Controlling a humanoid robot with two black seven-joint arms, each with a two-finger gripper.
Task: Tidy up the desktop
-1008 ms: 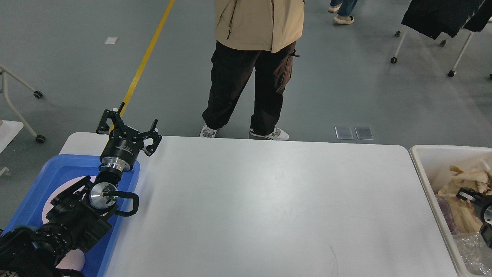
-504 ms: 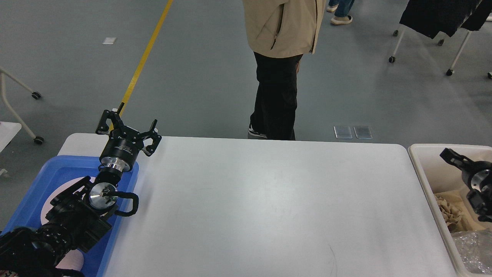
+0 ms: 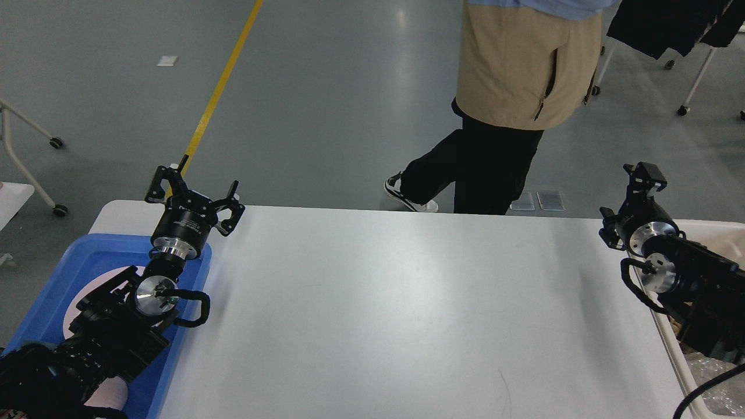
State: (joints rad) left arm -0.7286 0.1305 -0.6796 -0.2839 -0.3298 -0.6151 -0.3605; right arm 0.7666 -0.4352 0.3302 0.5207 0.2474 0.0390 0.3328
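Operator: Position of large, smooth white rectangular desktop (image 3: 407, 302) with rounded corners?

Technician: Spans centre of head view, wider than anything else in frame. Bare across middle. Flanked on left by shallow blue plastic tray (image 3: 46, 291) and on right by cream rectangular plastic bin (image 3: 710, 230).

Operator: Left gripper (image 3: 195, 193) condition?

Technician: Raised over far-left corner of desktop, above far right corner of blue tray. Black fingers (image 3: 158, 181) spread wide apart. Nothing between them. Arm behind it crosses over tray from lower left edge.

Operator: Tray contents?

Technician: Pale round patch (image 3: 73, 305) on tray floor, mostly hidden by arm. Not identifiable.

Operator: Right gripper (image 3: 628, 203) condition?

Technician: Raised above far-right corner of desktop, just beside near rim of bin. Seen dark and from behind, so spread or pressed together cannot be told. Nothing seen held.

Operator: Bin contents?

Technician: Largely covered by right arm. Crinkled clear plastic (image 3: 713, 378) visible at lower right only.

Operator: Surroundings beyond far edge?

Technician: Grey floor with yellow line (image 3: 221, 87) running diagonally at upper left. Person in beige jacket (image 3: 524, 75) and black trousers close to far edge, right of centre, head out of frame.
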